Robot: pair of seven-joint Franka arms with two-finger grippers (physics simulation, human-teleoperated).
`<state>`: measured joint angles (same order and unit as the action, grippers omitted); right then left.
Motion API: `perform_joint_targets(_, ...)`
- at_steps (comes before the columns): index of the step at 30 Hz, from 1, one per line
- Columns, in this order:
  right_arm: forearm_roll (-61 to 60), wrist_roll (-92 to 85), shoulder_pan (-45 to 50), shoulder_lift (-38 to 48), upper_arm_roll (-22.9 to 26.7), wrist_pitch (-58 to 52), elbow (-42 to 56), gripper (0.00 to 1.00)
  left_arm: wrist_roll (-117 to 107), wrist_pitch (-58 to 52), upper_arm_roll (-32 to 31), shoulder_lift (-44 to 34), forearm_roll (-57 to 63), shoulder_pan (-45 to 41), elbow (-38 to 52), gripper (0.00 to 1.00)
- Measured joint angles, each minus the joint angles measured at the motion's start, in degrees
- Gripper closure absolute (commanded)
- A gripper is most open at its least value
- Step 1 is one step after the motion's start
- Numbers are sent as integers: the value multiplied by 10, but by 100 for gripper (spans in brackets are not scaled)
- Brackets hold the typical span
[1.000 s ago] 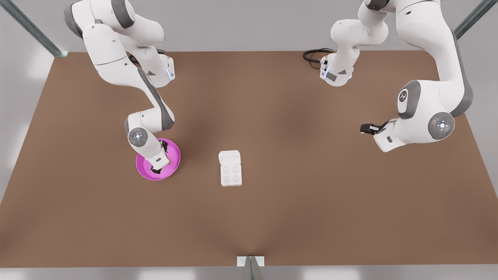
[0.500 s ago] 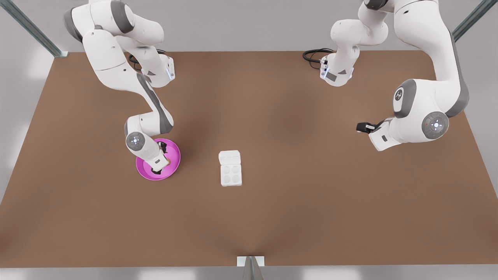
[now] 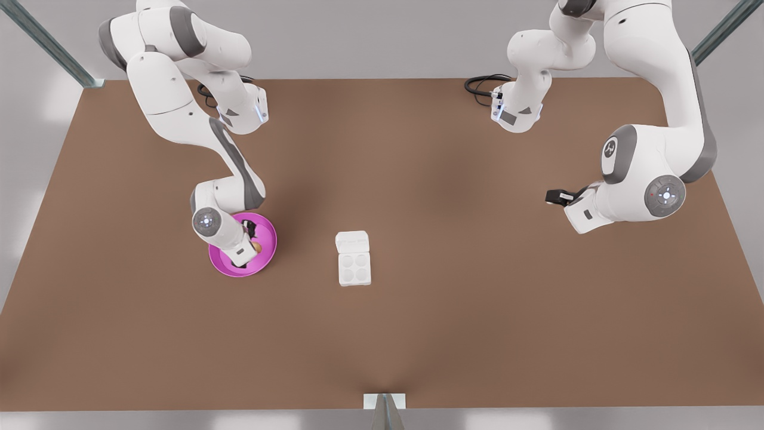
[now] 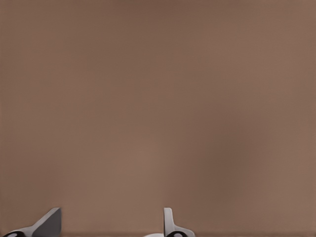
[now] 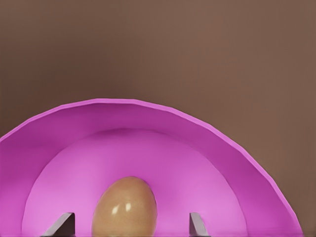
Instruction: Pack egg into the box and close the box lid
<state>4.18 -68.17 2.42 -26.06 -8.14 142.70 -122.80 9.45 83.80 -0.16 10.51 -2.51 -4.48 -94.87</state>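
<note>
Over the pink plate (image 3: 267, 242), at the front view's left, the right gripper (image 3: 248, 254) sits low inside the rim. Its wrist view shows the egg (image 5: 124, 207) lying on the plate floor between two fingers (image 5: 61, 224) that stand apart on either side, not touching the shell: spread wide, nothing held. In the front view the egg (image 3: 256, 245) is a tan spot just beside the gripper.

Change over the last second: the arm above the plate has shifted slightly, wrist a little further toward the front view's left, and the egg is easier to see beside it now. Egg itself has not left the plate. The arm at the front view's right has drifted inward a touch.

Left gripper (image 3: 554, 196) hangs well apart from everything, over bare table (image 3: 453, 310); its fingers (image 4: 170, 224) show a clear gap (open, waiting).

Box (image 3: 354, 269) stands mid-table, four cups vacant, box lid (image 3: 352, 242) folded back flat behind the tray.

Judgement: the grasp is being lined up, not made. Closing on the egg comes next; transfer and lid closing remain.
</note>
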Motion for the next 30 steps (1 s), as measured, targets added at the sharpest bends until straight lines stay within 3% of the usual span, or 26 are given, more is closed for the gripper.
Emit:
perform_joint_targets(12,0,4,1,-2,0,-5,5,38,-1,3,0,3,-1,0,0,0)
perform_joint_targets(30,-1,7,2,-10,-1,-7,10,49,-7,1,-6,4,-1,-1,1,0)
